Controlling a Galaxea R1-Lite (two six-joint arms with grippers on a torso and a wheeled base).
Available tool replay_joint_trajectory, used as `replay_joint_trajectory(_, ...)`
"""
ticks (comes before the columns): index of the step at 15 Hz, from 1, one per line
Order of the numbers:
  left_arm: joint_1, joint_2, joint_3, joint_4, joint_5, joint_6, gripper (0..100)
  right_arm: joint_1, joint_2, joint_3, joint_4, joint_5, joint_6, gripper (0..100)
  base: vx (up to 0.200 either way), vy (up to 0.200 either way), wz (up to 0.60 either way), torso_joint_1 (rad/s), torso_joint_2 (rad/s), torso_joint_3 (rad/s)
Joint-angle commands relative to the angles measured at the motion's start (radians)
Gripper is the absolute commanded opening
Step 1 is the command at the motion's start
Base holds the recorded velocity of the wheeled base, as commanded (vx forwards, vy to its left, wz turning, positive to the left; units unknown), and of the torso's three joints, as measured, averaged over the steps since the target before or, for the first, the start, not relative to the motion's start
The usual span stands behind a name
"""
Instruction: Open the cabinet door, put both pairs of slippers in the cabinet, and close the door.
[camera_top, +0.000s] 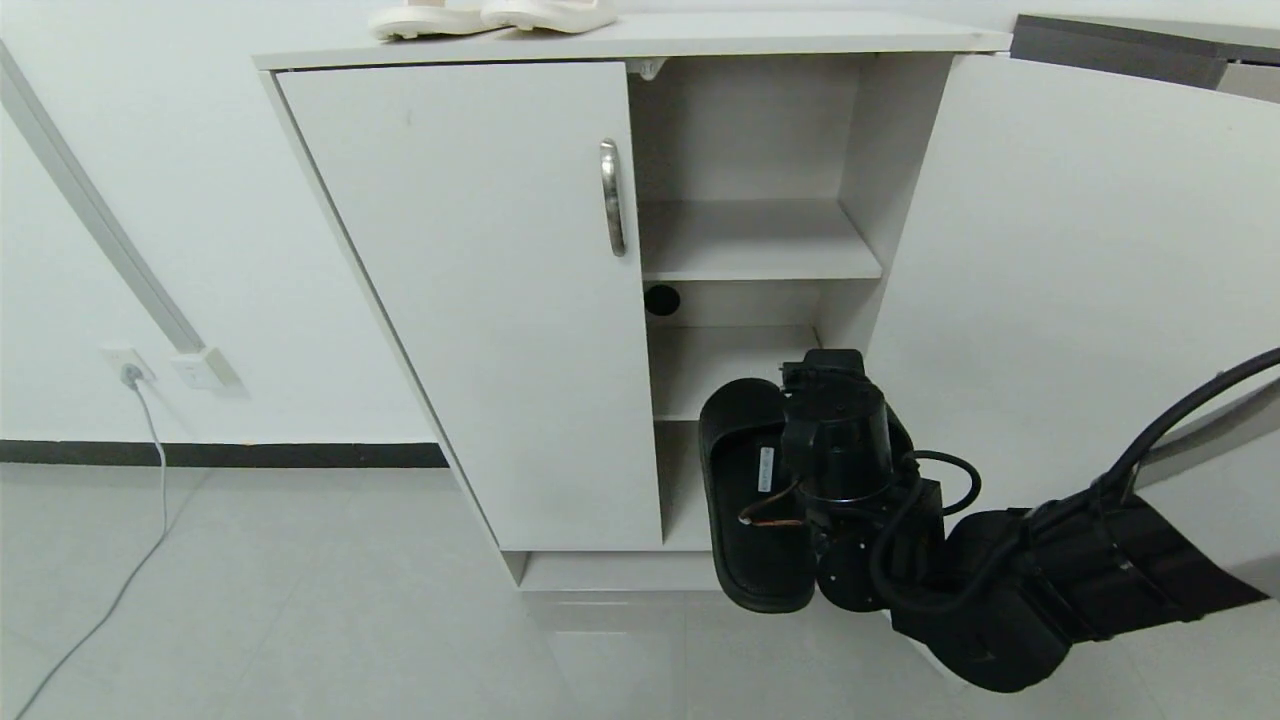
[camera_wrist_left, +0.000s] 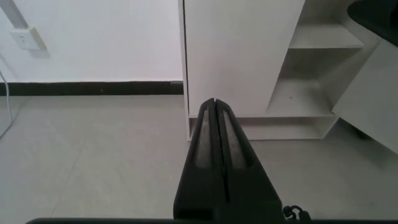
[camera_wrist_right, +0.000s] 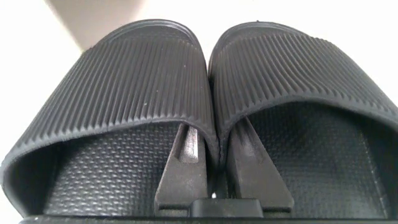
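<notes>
Fingers (camera_wrist_right: 186, 165) apparently inside black slippers (camera_wrist_right: 143, 81)

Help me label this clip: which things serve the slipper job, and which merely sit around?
Job: cabinet, its open door, white slippers on top, black slippers in right pincer.
Lying about: wall socket, cable.

Left gripper (camera_wrist_left: 214, 107), fingers together; right gripper (camera_wrist_right: 215, 138) clamped on black slippers (camera_wrist_right: 143, 81), arm outstretched
</notes>
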Motion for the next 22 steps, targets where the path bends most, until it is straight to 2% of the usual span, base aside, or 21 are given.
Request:
replay_joint_trajectory(1,0.0,0.002,0.0,0.0,0.001,-0.001,0,0.008,0.02,0.009,-0.011,0.025,0.001,0,0.0,0.0,0.0,0.0,0.0,0.0)
replay_joint_trajectory(3,0.0,0.002,0.0,0.0,0.001,0.001,0,0.014,0.02,0.031,-0.031,0.054,-0.005,0,0.0,0.0,0.0,0.0,0.0,0.0)
replay_joint_trajectory(15,0.0,0.002,0.0,0.0,-0.001,0.001,0,0.008,0.054,0.025,-0.039,0.053,-0.006,0,0.0,0.0,0.0,0.0,0.0,0.0)
replay_joint_trajectory(18,0.0,0.002,0.0,0.0,-0.001,0.001,0,0.008,0.063,0.025,-0.043,0.054,-0.005,0,0.0,0.0,0.0,0.005,0.0,-0.139)
replay_joint_trajectory(22,0.0,0.002,0.0,0.002,-0.001,0.001,0,-0.006,0.098,0.023,-0.14,0.064,-0.028,0,0.0,0.0,0.0,0.006,0.0,-0.19)
